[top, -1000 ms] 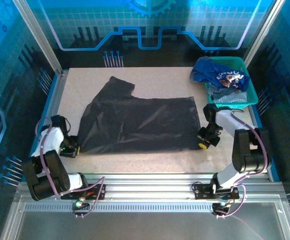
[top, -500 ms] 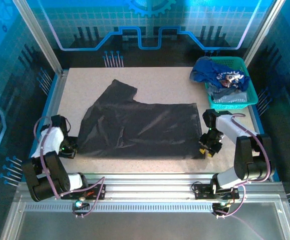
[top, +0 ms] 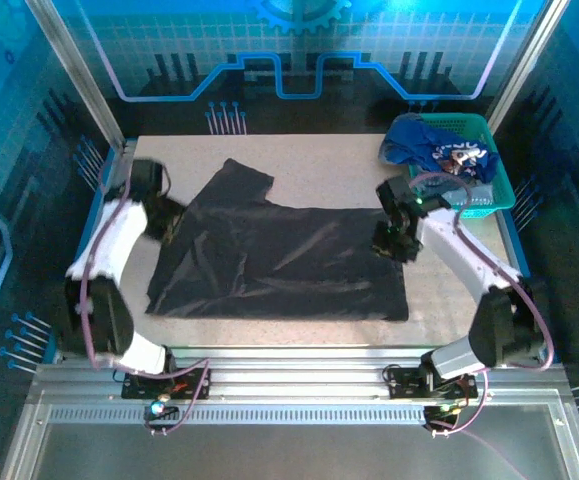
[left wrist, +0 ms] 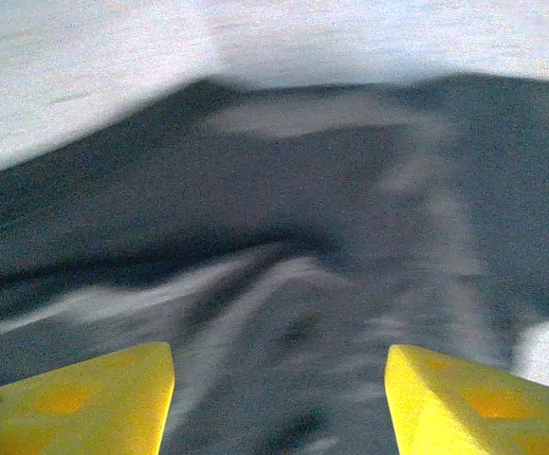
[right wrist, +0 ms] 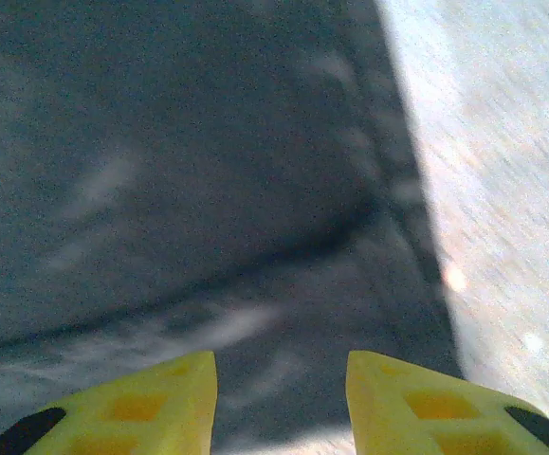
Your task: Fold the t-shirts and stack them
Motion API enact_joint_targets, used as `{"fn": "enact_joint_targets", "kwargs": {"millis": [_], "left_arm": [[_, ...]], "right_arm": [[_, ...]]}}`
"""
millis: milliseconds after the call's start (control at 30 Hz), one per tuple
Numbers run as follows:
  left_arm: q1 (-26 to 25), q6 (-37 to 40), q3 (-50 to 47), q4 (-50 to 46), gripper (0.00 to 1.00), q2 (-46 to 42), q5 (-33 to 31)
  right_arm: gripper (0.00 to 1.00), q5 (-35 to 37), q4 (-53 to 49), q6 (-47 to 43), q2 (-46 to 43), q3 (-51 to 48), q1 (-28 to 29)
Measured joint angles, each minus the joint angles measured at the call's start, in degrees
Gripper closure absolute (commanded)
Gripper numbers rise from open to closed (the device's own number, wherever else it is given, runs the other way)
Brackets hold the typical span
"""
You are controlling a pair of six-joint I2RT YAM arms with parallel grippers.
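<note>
- Charcoal-grey soft cloth t-shirt (top: 279, 255): large and plain, spread nearly flat on the pale speckled table (top: 329, 160), to the left of the teal plastic mesh basket (top: 502, 178). One sleeve points away from the arms, and shallow creases cross the body.
- Royal-blue t-shirt with pale print (top: 419, 145): bunched inside the basket, spilling over its left rim.
- Pale grey-blue t-shirts (top: 459, 197): heaped in the near half of the basket.
- Right gripper (top: 394, 240): just left of the basket, above the charcoal shirt's right edge. Its yellow fingers (right wrist: 160, 403) stand partly apart with nothing between them, and the hem lies below.
- Left gripper (top: 172, 228): well apart from the basket, at the charcoal shirt's far-left side. Its yellow fingers (left wrist: 94, 398) are spread wide over wrinkled cloth and grip nothing.
</note>
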Motion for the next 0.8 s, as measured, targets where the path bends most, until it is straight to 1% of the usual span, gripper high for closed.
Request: {"fn": "enact_joint_targets", "kwargs": {"millis": [33,67,100,167,200,267,467,600,800], "left_arm": [[-0.17,1.97,5.25,1.29,0.50,4.92,1.90],[-0.28,3.63,10.05,2.71,0.58,9.62,3.67],[-0.33,4.72,14.58,3.63,0.62,14.25,5.46],[-0.52,6.03,20.06,3.63,0.63,20.65,7.93],[-0.61,6.05,21.22,3.43,0.64,22.75,8.79],[-0.76,6.03,20.92,2.08,0.65,24.87,9.38],[0.26,5.81,15.50,-0.76,0.68,25.20,9.42],[4.04,6.23,12.41,-0.98,0.68,26.10,8.22],[10.27,9.01,12.46,-1.01,0.68,29.66,6.58]], "right_arm": [[0.63,-0.44,0.72,-1.05,3.06,3.37,0.22],[0.63,-0.96,1.42,-2.12,6.78,7.17,0.26],[0.64,-1.31,2.05,-3.13,10.47,10.67,0.20],[0.65,-2.27,3.19,-4.48,16.57,15.30,-0.15],[0.65,-2.91,3.45,-4.96,19.45,16.94,-0.57],[0.65,-3.72,3.21,-5.40,23.17,18.40,-1.40],[0.64,-5.18,0.24,-5.75,30.51,21.79,-2.80],[0.63,-5.97,-1.09,-5.73,33.35,22.53,-2.73],[0.61,-7.61,-2.49,-5.66,37.75,23.28,-1.62]]}}
